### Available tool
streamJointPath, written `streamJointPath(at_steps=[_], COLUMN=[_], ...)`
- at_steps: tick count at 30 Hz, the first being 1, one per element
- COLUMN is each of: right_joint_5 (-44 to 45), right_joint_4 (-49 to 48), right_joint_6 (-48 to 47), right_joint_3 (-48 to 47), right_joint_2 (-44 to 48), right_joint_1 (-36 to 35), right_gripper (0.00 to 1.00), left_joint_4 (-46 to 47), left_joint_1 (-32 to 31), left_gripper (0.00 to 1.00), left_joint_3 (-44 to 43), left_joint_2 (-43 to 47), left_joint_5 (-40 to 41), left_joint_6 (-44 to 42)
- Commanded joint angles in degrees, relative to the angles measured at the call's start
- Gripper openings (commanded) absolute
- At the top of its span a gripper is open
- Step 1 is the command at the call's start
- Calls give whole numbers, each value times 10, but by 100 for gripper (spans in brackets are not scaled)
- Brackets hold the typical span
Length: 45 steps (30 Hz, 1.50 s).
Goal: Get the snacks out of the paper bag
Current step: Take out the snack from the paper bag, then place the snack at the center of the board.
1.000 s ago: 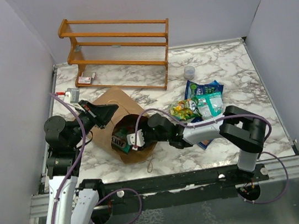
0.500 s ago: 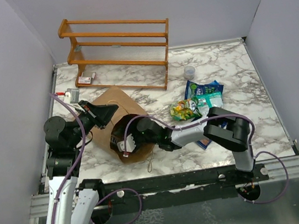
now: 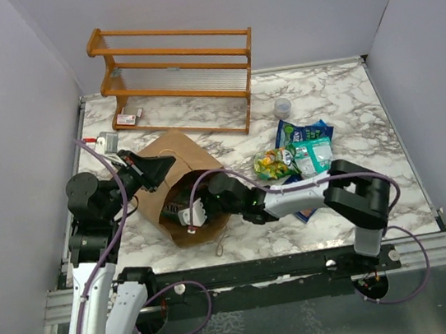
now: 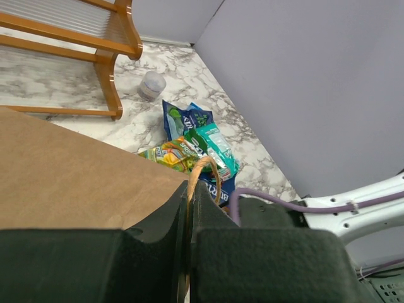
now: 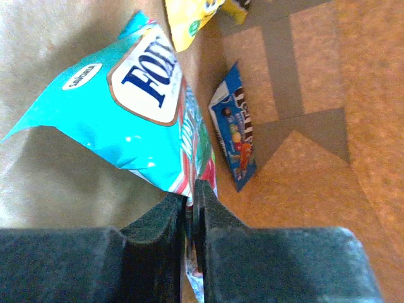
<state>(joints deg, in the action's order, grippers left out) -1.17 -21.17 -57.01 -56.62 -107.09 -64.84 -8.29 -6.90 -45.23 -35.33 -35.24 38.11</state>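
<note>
The brown paper bag (image 3: 174, 159) lies on its side at the table's left, mouth toward the right arm. My left gripper (image 3: 159, 169) is shut on the bag's twisted paper handle (image 4: 203, 169) and holds the upper side (image 4: 69, 177) up. My right gripper (image 3: 190, 215) is inside the bag's mouth, shut on the edge of a teal snack packet (image 5: 136, 117). A blue candy packet (image 5: 235, 132) and a yellow packet (image 5: 192, 19) lie deeper in the bag. Several snacks (image 3: 300, 154) lie on the table to the right, also seen in the left wrist view (image 4: 189, 142).
A wooden two-shelf rack (image 3: 177, 74) stands at the back. A small clear cup (image 3: 282, 108) sits right of it. A small red-and-white flat packet (image 3: 127, 118) lies by the rack's left foot. Walls close the table on three sides.
My right gripper went deeper into the bag's mouth, then drew back a little to the right. The left arm has held the handle still.
</note>
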Motion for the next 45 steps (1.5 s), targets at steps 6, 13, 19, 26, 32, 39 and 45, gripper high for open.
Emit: streamJointPath(at_steps=[6,13,19,26,32,39,45], right_joint_5=[-54,-99,-68,-106,25,405,506], right_joint_4=[87,113,202,256,239,59,-45], right_joint_6=[148,239,280,307,316,341,304], right_joint_3=[16,35,25,44,48,78,132], right_joint_2=[133,229,328,526,614,623,559], right_joint_1=[-13,-13,-13,-13,-13,-13,60], right_gripper=[7,2,1,1,1,1,1], left_joint_4=[-9,-12,-12,-11,-33,-30,-28], left_joint_1=[-1,-1,-1,-1,-1,-1,-1], left_gripper=[0,0,0,0,0,0,0], left_joint_3=[-18,-13,-16,-14,-23,-20,-25], left_joint_2=[-1,4,-5,-5,-8,-14,-14], left_joint_5=[31,34,46,48,64,64,57], left_joint_6=[-14,-12,-13,-19,-32,-21,-21])
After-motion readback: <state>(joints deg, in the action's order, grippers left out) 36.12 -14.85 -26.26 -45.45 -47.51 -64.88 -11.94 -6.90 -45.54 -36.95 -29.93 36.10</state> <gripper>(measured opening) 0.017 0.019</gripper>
